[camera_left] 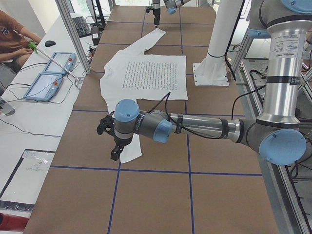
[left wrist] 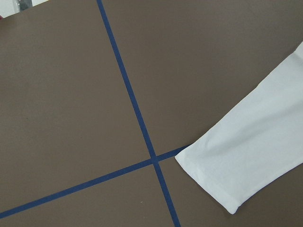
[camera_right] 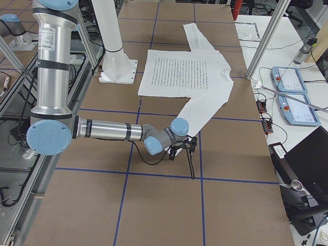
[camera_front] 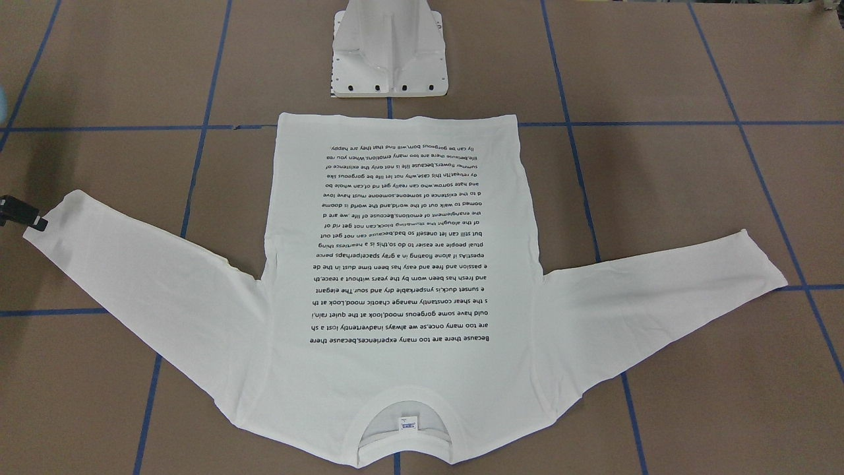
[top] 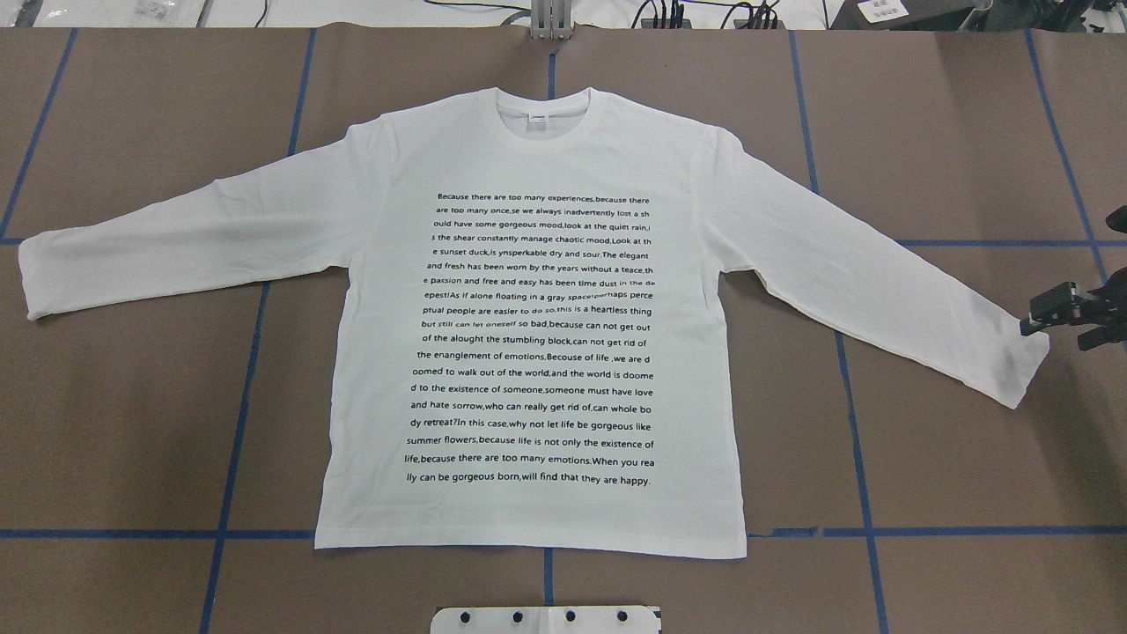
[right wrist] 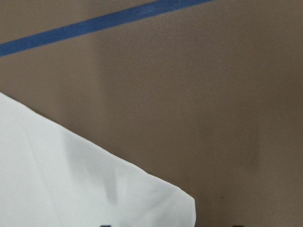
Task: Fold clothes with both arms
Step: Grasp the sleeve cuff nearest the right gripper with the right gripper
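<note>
Lying flat mid table [top: 132, 423], the shirt [top: 528, 352] shows fully. The right gripper [top: 1034, 324], cropped, sits at one cuff and the left gripper [camera_left: 115, 155] near the other; I cannot tell either's grip.

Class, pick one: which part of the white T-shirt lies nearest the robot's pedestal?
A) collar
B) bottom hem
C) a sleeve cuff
B: the bottom hem runs just in front of the pedestal; the collar lies at the far side.
</note>
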You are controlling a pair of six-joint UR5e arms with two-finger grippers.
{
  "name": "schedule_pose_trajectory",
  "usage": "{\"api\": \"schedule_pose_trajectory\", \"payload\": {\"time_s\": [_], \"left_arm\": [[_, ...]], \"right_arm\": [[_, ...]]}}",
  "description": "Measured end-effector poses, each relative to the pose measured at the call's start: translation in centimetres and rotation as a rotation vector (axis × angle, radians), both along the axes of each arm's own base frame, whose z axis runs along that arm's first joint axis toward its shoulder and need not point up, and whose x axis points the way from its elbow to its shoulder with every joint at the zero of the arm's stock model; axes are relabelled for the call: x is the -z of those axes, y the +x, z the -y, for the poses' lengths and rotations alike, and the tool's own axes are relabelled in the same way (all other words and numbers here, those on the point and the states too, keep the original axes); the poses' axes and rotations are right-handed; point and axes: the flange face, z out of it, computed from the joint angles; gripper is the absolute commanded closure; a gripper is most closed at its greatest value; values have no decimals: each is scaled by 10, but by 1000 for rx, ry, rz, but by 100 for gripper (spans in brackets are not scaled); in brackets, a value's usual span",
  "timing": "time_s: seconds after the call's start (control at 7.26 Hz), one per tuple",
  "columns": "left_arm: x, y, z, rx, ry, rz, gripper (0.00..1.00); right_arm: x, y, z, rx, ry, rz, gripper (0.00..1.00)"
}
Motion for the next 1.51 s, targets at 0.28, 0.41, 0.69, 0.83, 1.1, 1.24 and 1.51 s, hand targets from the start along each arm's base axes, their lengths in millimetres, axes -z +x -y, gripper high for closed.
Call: {"api": "schedule_pose_trajectory", "payload": {"time_s": [0.28, 0.41, 0.69, 0.83, 1.1, 1.24, 1.51], "left_arm": [[0, 0, 0, 1, 0, 1, 0], [0, 0, 0, 2, -1, 1, 0], [0, 0, 0, 2, -1, 2, 0], [0, 0, 0, 3, -1, 2, 0], [2, 0, 0, 2, 2, 1, 0], [2, 0, 1, 2, 3, 1, 0], [3, 0, 1, 2, 6, 1, 0]], "right_arm": [[-6, -4, 6, -16, -32, -5, 17], [-7, -5, 9, -19, -40, -6, 21], [-10, -6, 11, -23, -47, -8, 22], [-13, -6, 11, -23, -53, -11, 26], [-17, -6, 10, -23, -60, -14, 44], [-17, -6, 10, -23, -61, -14, 69], [-18, -6, 10, -24, -63, -15, 100]]}}
